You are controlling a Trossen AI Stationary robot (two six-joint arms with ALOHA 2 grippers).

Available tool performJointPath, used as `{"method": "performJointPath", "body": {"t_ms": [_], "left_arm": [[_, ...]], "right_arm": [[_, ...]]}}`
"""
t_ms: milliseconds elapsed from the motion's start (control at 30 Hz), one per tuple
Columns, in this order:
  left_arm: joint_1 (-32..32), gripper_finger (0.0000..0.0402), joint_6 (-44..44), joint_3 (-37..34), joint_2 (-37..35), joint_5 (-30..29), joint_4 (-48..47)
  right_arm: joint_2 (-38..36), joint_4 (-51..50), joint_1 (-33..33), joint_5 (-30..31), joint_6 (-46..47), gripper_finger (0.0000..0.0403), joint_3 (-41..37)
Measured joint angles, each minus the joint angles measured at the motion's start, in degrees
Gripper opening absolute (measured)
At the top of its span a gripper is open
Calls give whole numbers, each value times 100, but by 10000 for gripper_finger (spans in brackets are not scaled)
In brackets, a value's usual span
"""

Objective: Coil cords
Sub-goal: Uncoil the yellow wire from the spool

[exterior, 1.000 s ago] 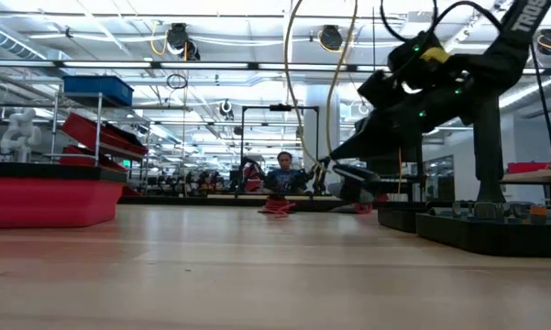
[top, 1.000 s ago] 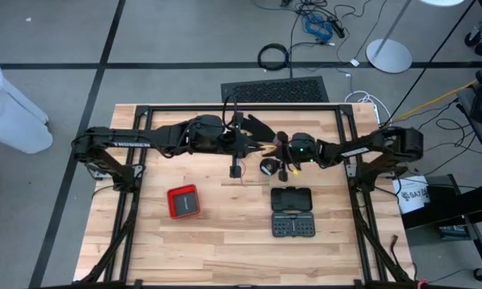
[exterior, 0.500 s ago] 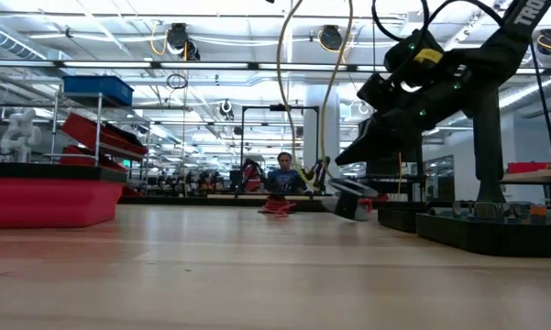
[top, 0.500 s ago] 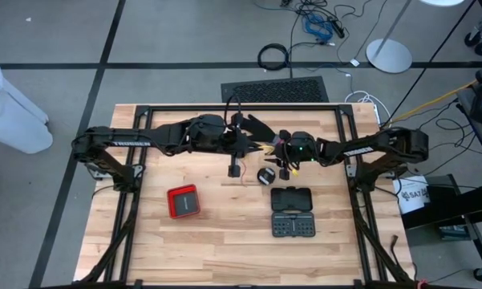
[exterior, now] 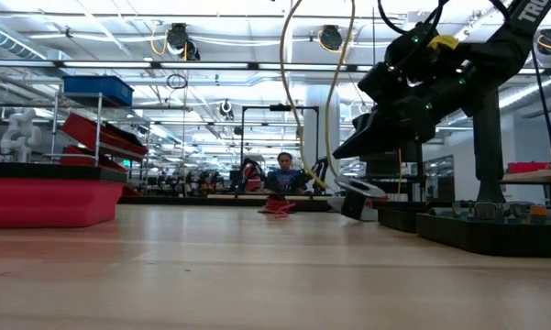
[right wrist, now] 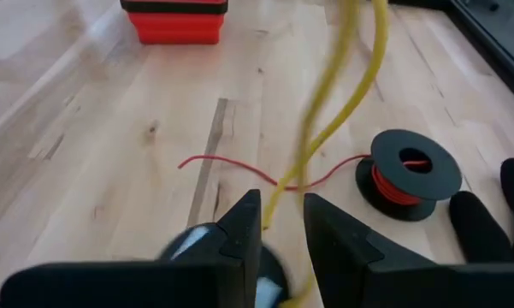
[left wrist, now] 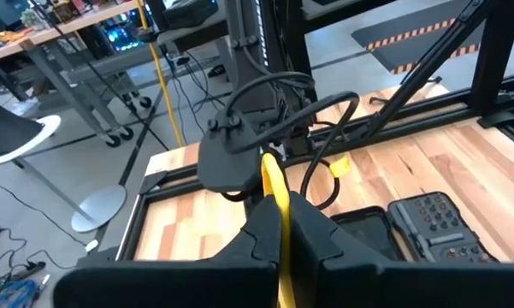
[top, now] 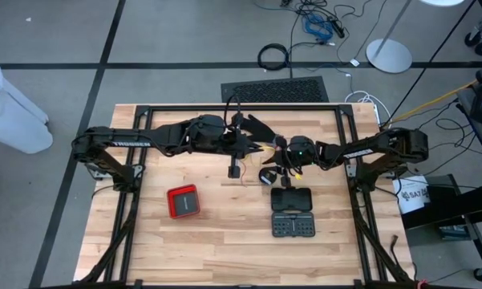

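A yellow cord (exterior: pixel 283 64) rises in a tall loop from a small black-and-white spool (exterior: pixel 356 194) up to my left gripper (left wrist: pixel 278 201), which is shut on it high over the table's middle (top: pixel 261 148). My right gripper (exterior: pixel 347 148) slants down just right of centre (top: pixel 277 167) and is part open at that spool (top: pixel 266 174). A second black spool (right wrist: pixel 408 167) wound with red wire lies flat on the wood. Its red tail (right wrist: pixel 231 167) trails over the boards. The fingers of a black glove (right wrist: pixel 483 218) show beside it. My left gripper pinches the yellow cord (left wrist: pixel 275 175) between its two shut fingers, which point roughly level toward the table's right. The cord runs along the fingers and hangs slack beyond them. My right gripper has the small spool (right wrist: pixel 227 257) at its fingertips, coming slanting from above and the right. Blur hides the place of contact. The spool sits tilted and low; whether its rim touches the wood I cannot tell. The yellow cord (right wrist: pixel 304 162) passes up between the fingers.
A red box (top: pixel 183 201) stands toward the near left. A black tool case (top: pixel 292 213) lies open just near of my right gripper. A dark frame runs round the table's edges. Bare wood lies along the near edge.
The spool below my right gripper has tipped from nearly level to tilted and has come a little lower and toward the near edge. The yellow loop above it has swayed slightly. My left gripper has kept still.
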Motion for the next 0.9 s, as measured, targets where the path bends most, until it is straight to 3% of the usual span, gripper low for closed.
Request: {"method": "performJointPath", "body": {"t_ms": [267,467,700,900], "left_arm": [[-5,7,-2,0,0,3,52],[-4,7,-33,0,0,46,92],[-4,7,-37,0,0,217,271],[-4,7,-37,0,0,472,484]], "right_arm": [[0,71,5,38,3,80,-4],[0,236,1,525,-113,80,-4],[0,399,69,321,-182,78,-1],[270,482,147,195,-87,48,227]]}}
